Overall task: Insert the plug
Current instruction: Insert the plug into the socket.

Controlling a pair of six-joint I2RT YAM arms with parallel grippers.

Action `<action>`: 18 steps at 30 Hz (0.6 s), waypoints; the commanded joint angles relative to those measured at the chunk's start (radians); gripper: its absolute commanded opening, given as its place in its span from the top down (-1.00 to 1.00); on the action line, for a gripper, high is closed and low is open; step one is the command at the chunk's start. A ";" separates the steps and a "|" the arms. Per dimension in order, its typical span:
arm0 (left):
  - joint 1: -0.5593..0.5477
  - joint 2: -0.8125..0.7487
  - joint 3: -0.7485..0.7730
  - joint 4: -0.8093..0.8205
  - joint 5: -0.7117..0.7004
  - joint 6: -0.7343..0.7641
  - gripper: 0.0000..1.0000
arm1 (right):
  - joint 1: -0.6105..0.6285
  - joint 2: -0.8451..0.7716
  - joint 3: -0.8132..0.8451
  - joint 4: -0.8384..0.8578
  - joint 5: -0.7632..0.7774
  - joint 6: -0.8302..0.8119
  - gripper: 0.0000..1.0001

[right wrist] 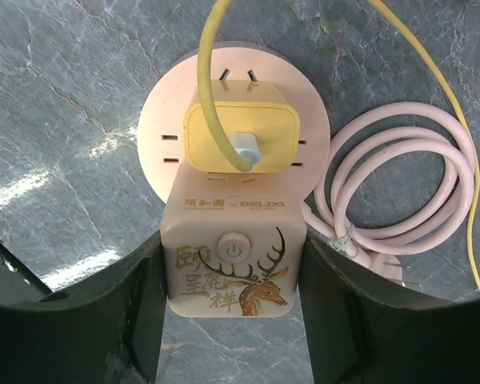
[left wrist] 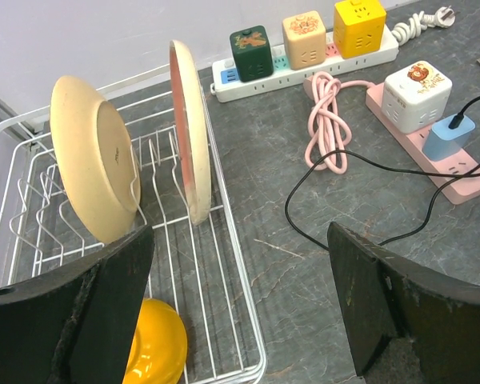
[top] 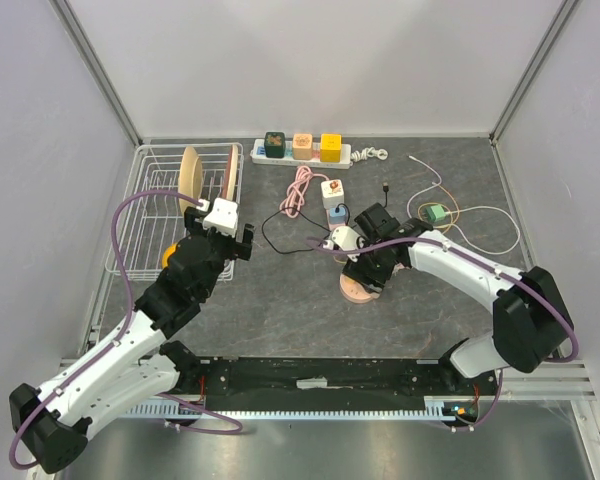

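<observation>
My right gripper (right wrist: 234, 320) is shut on a pale pink cube adapter (right wrist: 232, 264) printed with a deer and a power button. A yellow charger (right wrist: 238, 138) with a yellow cable (right wrist: 432, 88) is plugged into the round pink base, beyond the cube. The cube sits over a round pink socket base (right wrist: 156, 120) on the table; whether it is seated I cannot tell. In the top view the right gripper (top: 360, 258) is over that base (top: 358, 290). My left gripper (left wrist: 240, 296) is open and empty, above the dish rack's (left wrist: 224, 264) near right corner.
The rack holds a beige plate (left wrist: 92, 156), a pink plate (left wrist: 188, 132) and a yellow bowl (left wrist: 156, 344). A white power strip (left wrist: 304, 68) with three cubes lies at the back. A pink strip (left wrist: 464, 180) carries a white cube (left wrist: 416, 92) and a blue charger (left wrist: 450, 136). A pink cable coil (right wrist: 408, 184) lies beside the base.
</observation>
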 commanded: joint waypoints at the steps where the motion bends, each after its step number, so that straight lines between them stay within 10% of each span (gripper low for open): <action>1: 0.005 -0.017 -0.001 0.051 0.014 -0.001 -0.89 | -0.019 0.114 -0.146 0.022 -0.001 -0.026 1.00; 13: 0.007 -0.015 -0.007 0.055 0.040 -0.017 -0.89 | -0.020 0.100 -0.115 0.016 -0.002 -0.003 0.86; 18: 0.007 -0.003 -0.009 0.066 0.060 -0.035 -0.89 | -0.019 0.003 -0.011 -0.010 -0.017 0.012 -0.42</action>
